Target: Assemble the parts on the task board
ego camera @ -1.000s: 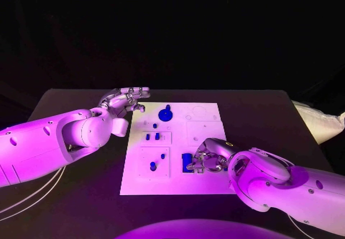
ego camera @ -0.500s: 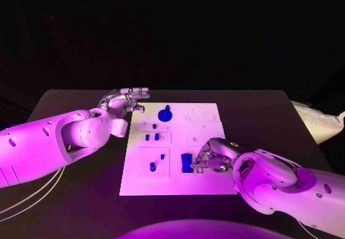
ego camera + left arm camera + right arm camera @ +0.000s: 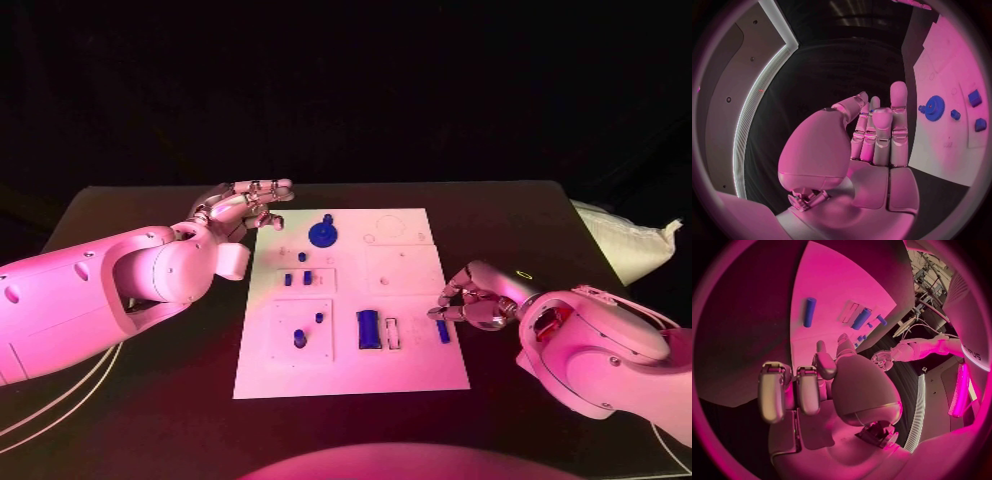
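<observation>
Spanning the middle of the black worktop (image 3: 548,215), the white task board (image 3: 411,375) is seen with several blue parts on it. The left robot hand (image 3: 242,205) is held just off the board's far left corner, fingers straight and close together, with nothing in it. The right robot hand (image 3: 469,303) is positioned at the board's right edge, fingers curled inward; whether anything is pinched cannot be told.

A blue gear (image 3: 325,234) is seated near the far end of the board. A long blue bar (image 3: 369,329) is lying beside a pale slot near the board's middle, and a short blue peg (image 3: 443,331) is lying just beside the right robot hand. Smaller blue pieces (image 3: 297,279) are located on the left half.

The step in hand is judged to be pickup of the short peg. The fingertips should be lowered on opposite sides of the peg, closed evenly, and lifted straight so neighbouring parts are not disturbed. The board should be kept from sliding.
</observation>
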`<state>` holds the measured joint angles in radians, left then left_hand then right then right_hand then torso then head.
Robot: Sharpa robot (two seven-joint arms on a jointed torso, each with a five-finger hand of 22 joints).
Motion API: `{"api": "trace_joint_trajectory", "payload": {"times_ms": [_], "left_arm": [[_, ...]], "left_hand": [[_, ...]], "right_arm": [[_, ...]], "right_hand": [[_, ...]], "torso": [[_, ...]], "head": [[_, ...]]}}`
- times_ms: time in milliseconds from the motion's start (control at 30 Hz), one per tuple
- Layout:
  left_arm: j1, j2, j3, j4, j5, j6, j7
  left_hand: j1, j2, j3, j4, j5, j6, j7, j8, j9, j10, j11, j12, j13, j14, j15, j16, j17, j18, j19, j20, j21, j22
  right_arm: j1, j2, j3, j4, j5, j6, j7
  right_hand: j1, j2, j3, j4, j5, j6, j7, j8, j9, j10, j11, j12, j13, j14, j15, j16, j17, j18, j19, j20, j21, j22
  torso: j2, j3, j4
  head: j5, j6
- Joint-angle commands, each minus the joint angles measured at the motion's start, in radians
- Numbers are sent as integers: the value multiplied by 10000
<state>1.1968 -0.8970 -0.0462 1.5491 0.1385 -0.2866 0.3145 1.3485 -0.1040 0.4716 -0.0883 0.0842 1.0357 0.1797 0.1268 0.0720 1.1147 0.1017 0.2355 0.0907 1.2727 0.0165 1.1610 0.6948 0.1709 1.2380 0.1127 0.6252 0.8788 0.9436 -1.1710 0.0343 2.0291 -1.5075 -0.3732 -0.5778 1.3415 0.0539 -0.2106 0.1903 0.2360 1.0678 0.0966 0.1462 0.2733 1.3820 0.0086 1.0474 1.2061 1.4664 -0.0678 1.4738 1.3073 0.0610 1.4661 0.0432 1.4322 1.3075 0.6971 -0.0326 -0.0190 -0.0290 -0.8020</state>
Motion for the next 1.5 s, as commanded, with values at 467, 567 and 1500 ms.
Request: {"api": "trace_joint_trajectory", "payload": {"times_ms": [467,567,1500], "left_arm": [[-9,38,7,4,-46,251,51],[-13,40,7,2,-46,257,49],[-26,-20,6,-47,-94,265,-23]], "left_hand": [[-73,-10,-63,-21,52,-72,7,59,0,-68,24,19,16,-36,5,-14,-10,95,-51,17,-33,-9],[-73,-10,-63,-21,52,-72,7,59,0,-68,24,19,16,-36,5,-14,-10,95,-51,17,-33,-9],[-73,-10,-63,-21,52,-72,7,59,0,-68,24,19,16,-36,5,-14,-10,95,-51,17,-33,-9]], "right_arm": [[-216,-24,-89,-362,-1457,1661,-145],[-257,57,-92,-458,-1559,1700,-154],[-536,945,-135,-1098,-3717,3417,-233]], "right_hand": [[-118,41,-130,206,16,303,-87,-9,-34,5,-10,45,74,728,61,-1,995,-63,1,16,-66,192],[-115,40,-131,207,16,310,-90,-7,-33,5,-12,44,74,728,60,-3,994,-62,1,16,-67,191],[879,210,440,-201,-1200,459,-139,-153,-110,-56,-72,-146,41,721,3,-26,1003,-68,-5,-23,-79,211]], "torso": [[-17,25,-29],[-20,25,-20],[-17,25,-13]], "head": [[-167,16],[-170,8],[-94,-66]]}}
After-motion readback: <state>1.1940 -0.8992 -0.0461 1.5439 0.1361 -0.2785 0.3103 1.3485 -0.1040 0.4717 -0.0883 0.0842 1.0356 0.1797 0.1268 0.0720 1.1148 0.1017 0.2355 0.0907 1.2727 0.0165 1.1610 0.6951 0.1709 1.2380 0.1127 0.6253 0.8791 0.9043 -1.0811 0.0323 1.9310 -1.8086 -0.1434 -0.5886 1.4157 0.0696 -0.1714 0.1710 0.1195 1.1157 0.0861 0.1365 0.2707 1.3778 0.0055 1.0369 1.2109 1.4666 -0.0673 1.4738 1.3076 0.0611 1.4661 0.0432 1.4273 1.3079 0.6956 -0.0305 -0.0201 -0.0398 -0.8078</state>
